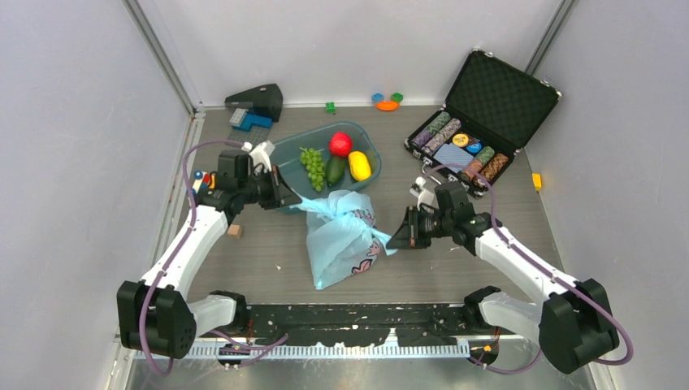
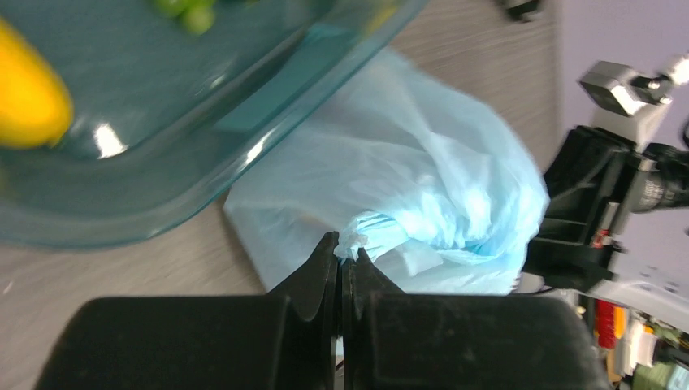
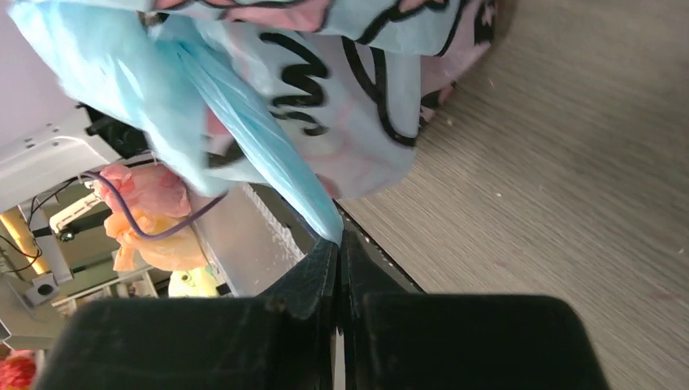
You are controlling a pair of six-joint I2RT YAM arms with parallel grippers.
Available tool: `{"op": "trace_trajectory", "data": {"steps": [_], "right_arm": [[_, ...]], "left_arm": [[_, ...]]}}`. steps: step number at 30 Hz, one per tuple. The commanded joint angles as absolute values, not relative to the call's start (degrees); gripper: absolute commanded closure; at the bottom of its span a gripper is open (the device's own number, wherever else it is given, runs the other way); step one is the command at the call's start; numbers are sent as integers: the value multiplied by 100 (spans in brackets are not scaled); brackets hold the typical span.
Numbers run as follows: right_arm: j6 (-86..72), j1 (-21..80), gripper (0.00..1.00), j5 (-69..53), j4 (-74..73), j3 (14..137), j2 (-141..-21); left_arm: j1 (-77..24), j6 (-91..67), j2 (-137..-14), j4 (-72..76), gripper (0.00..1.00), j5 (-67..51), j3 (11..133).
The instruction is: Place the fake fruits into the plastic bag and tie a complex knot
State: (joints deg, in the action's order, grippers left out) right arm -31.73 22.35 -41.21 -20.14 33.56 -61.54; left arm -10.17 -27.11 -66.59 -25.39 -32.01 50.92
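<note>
The tying step is in hand: the plastic bag [image 1: 337, 244] lies on its side in the middle of the tabletop [image 1: 268, 252], nearer the near edge, with its neck gathered into a bunched knot [image 1: 348, 213] and one tail running out to each side. The left hand [image 1: 296, 203] is pinched shut on the tail pointing towards the left edge, and the right hand [image 1: 392, 242] is clamped tight on the tail pointing right; both wrist views show thin blue plastic nipped between closed fingertips. The next move likely calls for pulling the two tails apart evenly to cinch the knot without tearing the film. The bag bulges, but what it holds is hidden. Just beyond it, towards the far edge, the clear blue tub [image 1: 284, 162] holds a green grape bunch [image 1: 312, 165], a red apple [image 1: 340, 144], a dark green fruit [image 1: 335, 170] and a yellow fruit [image 1: 358, 165], so the filling looks incomplete. Near the far right corner an open black case [image 1: 502, 97] holds rows of poker chips [image 1: 455, 146].
</note>
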Motion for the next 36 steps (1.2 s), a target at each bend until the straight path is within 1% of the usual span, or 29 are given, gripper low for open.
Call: {"op": "trace_trajectory", "data": {"steps": [1,3,5,8,12,16,20,25,33,36], "right_arm": [[-3333,2146,95,-4145,-1951,2886,-6231],[-3322,2133,95,-4130,-1959,2946,-6165],[-3216,2135,95,-3997,-2115,3240,-6057],[-2889,2136,95,-3567,-2792,3975,-5926],[-2615,2101,95,-3275,-3165,4381,-5793],[-2622,1930,95,-3427,-3065,4076,-5938],[-2718,1744,95,-3649,-2718,3514,-6129],[-2630,1554,95,-3643,-2530,2968,-6377],[-2415,1416,95,-3389,-2663,2993,-6352],[-2348,1415,95,-3457,-2669,3066,-6319]], "left_arm": [[-883,-2175,-6542,-3077,100,-1512,5033],[-880,-2150,-6524,-3063,100,-1611,5091],[-882,-2170,-6477,-2943,100,-1997,5198],[-892,-2310,-6303,-2773,100,-2428,5369],[-888,-2418,-6070,-2647,100,-2487,5439],[-817,-2525,-6138,-2537,100,-2372,5140],[-552,-2754,-6279,-2232,100,-2384,4662],[-396,-2694,-6239,-2230,100,-1882,4306],[-303,-2587,-5946,-2312,100,-1522,4253],[-308,-2535,-5924,-2142,100,-1825,4218]]}}
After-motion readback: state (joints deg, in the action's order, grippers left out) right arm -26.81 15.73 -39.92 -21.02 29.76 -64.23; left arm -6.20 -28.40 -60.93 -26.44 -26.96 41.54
